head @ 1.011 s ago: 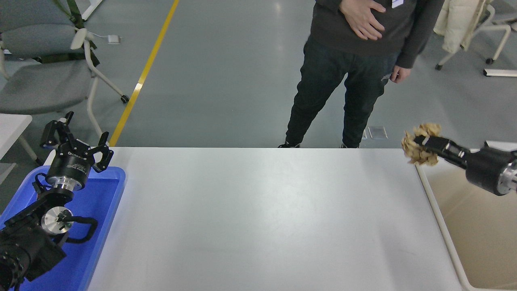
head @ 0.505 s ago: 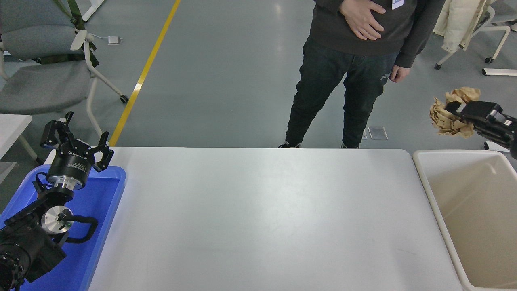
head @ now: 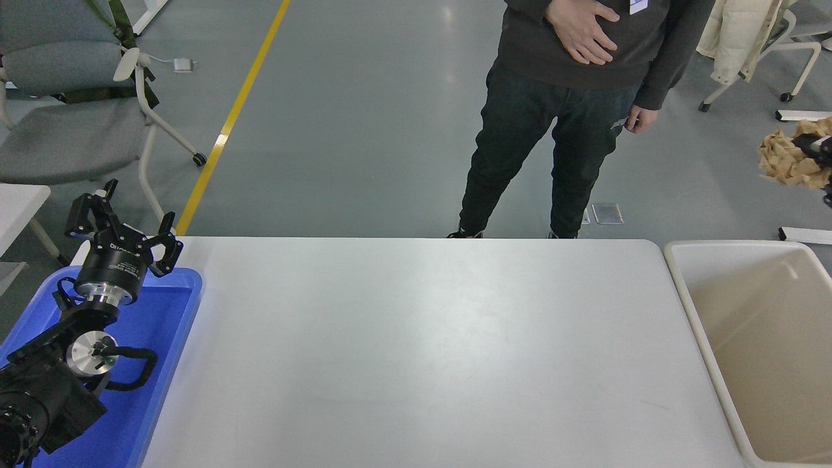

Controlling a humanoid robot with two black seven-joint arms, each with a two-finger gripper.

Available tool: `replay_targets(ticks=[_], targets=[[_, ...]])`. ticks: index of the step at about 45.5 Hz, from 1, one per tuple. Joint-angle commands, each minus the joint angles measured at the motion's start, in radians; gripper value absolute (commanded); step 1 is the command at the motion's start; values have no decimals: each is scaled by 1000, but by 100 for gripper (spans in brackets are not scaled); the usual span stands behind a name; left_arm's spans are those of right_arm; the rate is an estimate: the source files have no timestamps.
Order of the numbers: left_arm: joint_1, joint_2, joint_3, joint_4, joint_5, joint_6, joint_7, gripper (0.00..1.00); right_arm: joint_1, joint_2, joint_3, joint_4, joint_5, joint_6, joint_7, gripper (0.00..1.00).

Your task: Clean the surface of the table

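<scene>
The white table surface (head: 416, 344) fills the middle of the head view with nothing lying on it. My right gripper (head: 809, 148) is at the far right edge, high above and beyond the beige bin (head: 689, 299), shut on a crumpled wad of brown paper (head: 783, 159). Most of that arm is out of view. My left gripper (head: 123, 227) is parked open at the lower left, above the far end of the blue tray (head: 175, 338), holding nothing.
A person (head: 572, 97) stands at the table's far side, one hand on the belly. A grey wheeled chair (head: 71, 110) stands at the upper left, another chair with a pale coat (head: 741, 39) at the upper right. The beige bin looks empty.
My right gripper has carried the paper wad up and to the right, from the table's far right corner to the picture's right edge. The left arm has not moved.
</scene>
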State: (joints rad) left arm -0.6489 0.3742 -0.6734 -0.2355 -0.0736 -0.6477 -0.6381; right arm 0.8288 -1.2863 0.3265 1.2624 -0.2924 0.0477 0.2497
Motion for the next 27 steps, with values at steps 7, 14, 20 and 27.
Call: replay_targets(ticks=[7,14,20,27], targets=[[0,0,0,-1,0,-1,0,100,-94,226,14,-504,185,161,10,0],[0,0,0,-1,0,-1,0,100,-122,338,17,-707,199,227,10,0],[0,0,0,-1,0,-1,0,100,-149,427,26,-842,199,251,10,0],[0,2,0,-1,0,0,0,100,-189,519,54,-908,214,239,10,0]])
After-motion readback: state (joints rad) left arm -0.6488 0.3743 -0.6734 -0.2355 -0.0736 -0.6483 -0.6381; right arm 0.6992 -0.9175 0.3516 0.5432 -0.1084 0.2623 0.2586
